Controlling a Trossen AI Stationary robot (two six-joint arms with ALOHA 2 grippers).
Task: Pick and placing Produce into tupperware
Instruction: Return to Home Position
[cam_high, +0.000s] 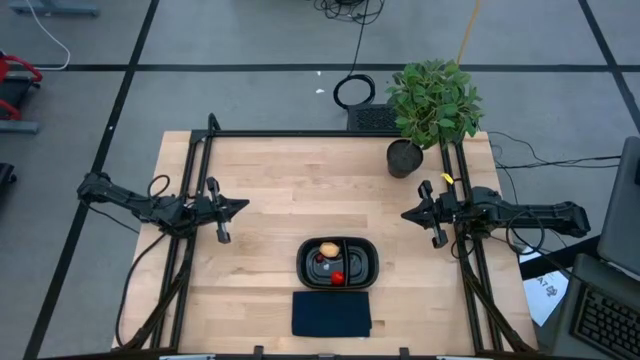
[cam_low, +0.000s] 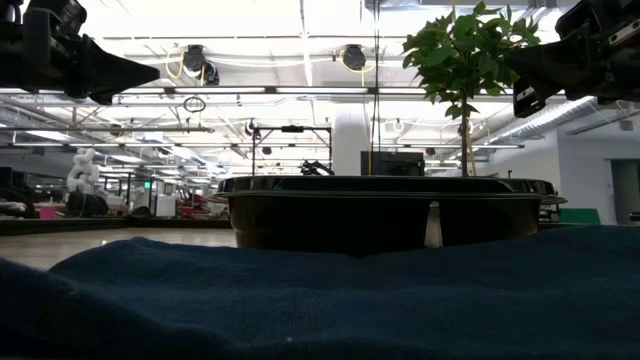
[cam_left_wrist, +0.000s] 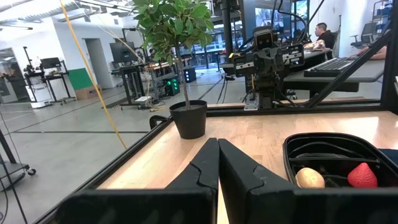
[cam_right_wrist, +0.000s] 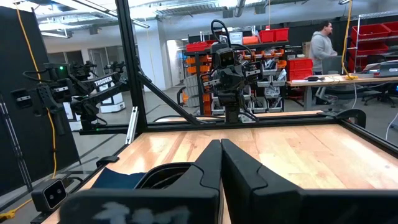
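Observation:
The black oval tupperware (cam_high: 338, 262) stands on the wooden table near its front edge, between the two arms. Inside it lie a tan-orange ball (cam_high: 329, 249), a bright red piece (cam_high: 338, 278) and a tinier dark red one (cam_high: 320, 258). The left wrist view also shows the tan ball (cam_left_wrist: 309, 178) and the red piece (cam_left_wrist: 362, 176) in the tupperware (cam_left_wrist: 329, 144). My left gripper (cam_high: 244, 205) hovers shut at the table's left side, pointing level toward the right. My right gripper (cam_high: 404, 213) hovers shut at the right side, pointing left. Both stand well clear of the tupperware.
A flat dark blue cloth (cam_high: 331, 313) lies just in front of the tupperware at the near edge. A leafy potted plant (cam_high: 430, 105) stands at the far right corner. Black frame rails run along the table's left, right and far sides. People sit at desks beyond the table.

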